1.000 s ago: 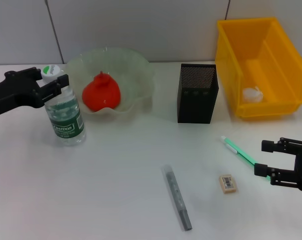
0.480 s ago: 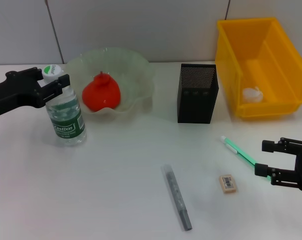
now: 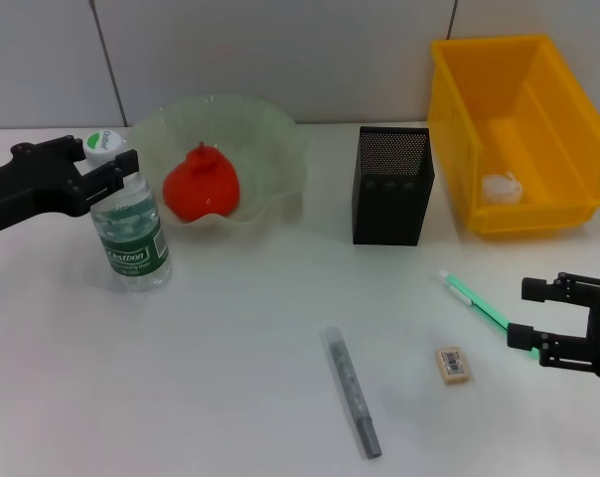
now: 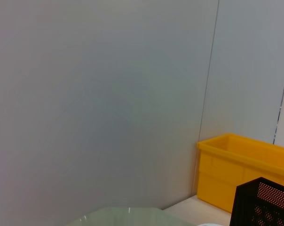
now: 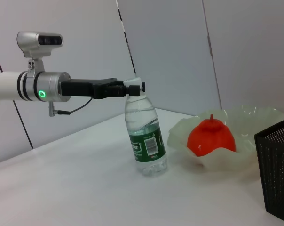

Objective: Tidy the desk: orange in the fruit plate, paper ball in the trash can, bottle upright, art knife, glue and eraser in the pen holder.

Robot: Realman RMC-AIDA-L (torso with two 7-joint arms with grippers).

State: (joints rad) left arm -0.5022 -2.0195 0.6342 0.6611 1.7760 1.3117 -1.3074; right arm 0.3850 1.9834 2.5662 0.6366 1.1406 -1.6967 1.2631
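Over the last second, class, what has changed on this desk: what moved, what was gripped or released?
Nothing visibly changed. The left claw stays at the neck of the upright bottle, and the right claw still hangs open over the green pen. The orange, eraser and grey pen lie as before.
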